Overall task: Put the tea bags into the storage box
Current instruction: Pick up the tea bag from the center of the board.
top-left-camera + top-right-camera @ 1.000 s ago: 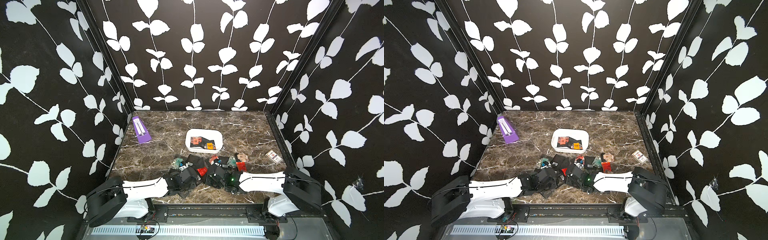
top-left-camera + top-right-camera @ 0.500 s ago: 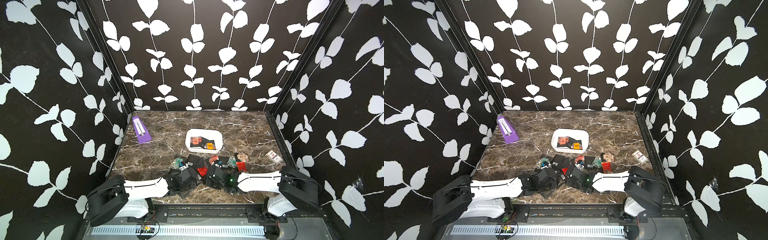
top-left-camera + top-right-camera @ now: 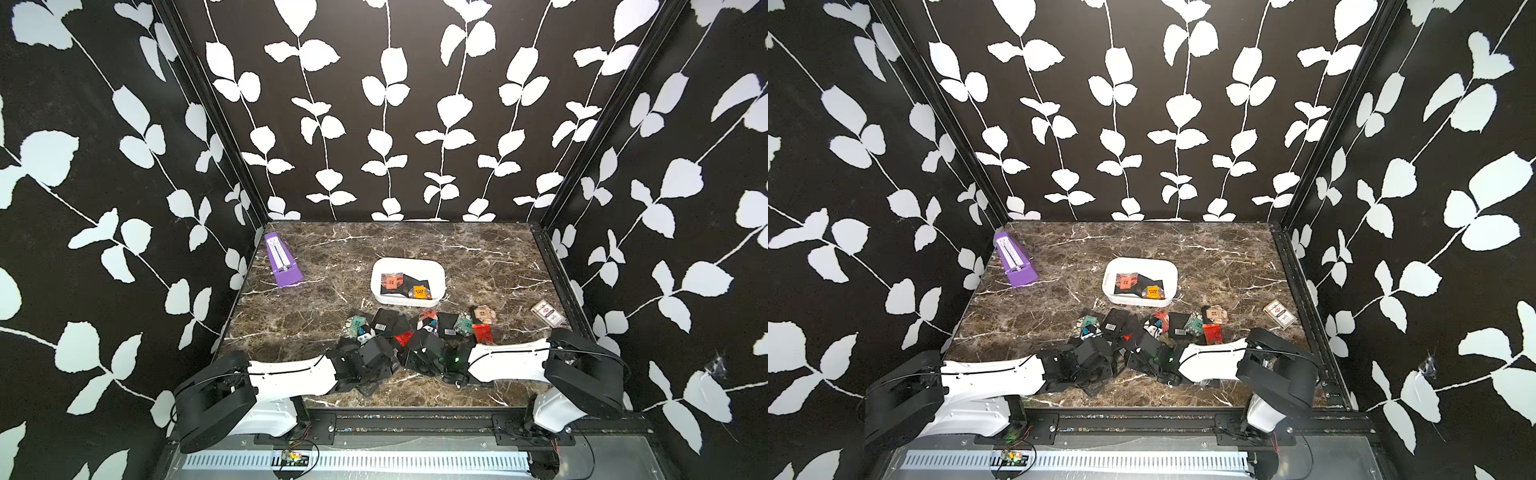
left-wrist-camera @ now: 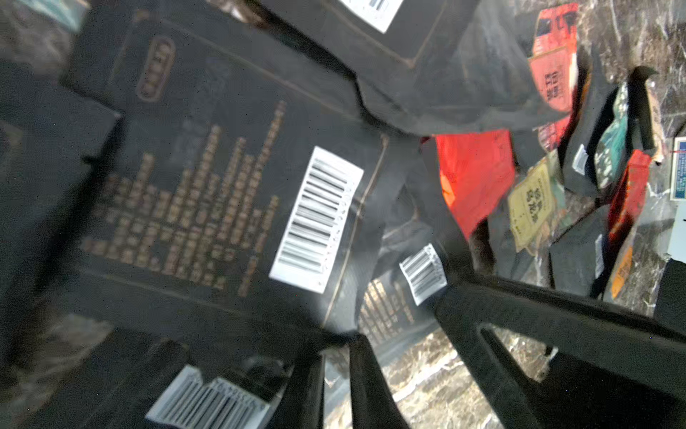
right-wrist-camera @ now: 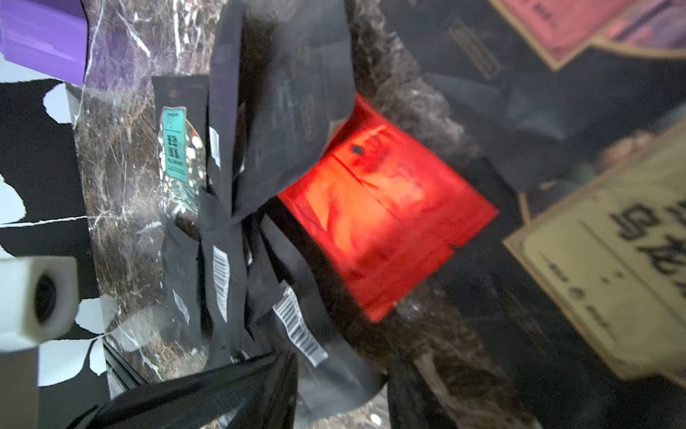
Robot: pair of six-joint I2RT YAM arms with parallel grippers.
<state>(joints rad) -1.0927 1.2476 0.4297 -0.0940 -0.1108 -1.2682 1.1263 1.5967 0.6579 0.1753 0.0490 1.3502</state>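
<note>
The storage box stands on the marble worktop. It holds a salmon tea bag and an orange tea bag on top of black ones. The other tea bags lie in a loose, overlapping row just on the robot's side of the storage box, mostly black with barcode labels, some red, green or tan.

Both arms reach low into the edge of that row farthest from the storage box. The left tool has its fingers a little apart with a barcoded black tea bag at their tips; I cannot tell whether it is pinched. The right tool is blurred, with a black tea bag between its fingers; I cannot tell its grip either.

A purple metronome stands well left of the storage box, and a white-and-red pack lies well to its right.
</note>
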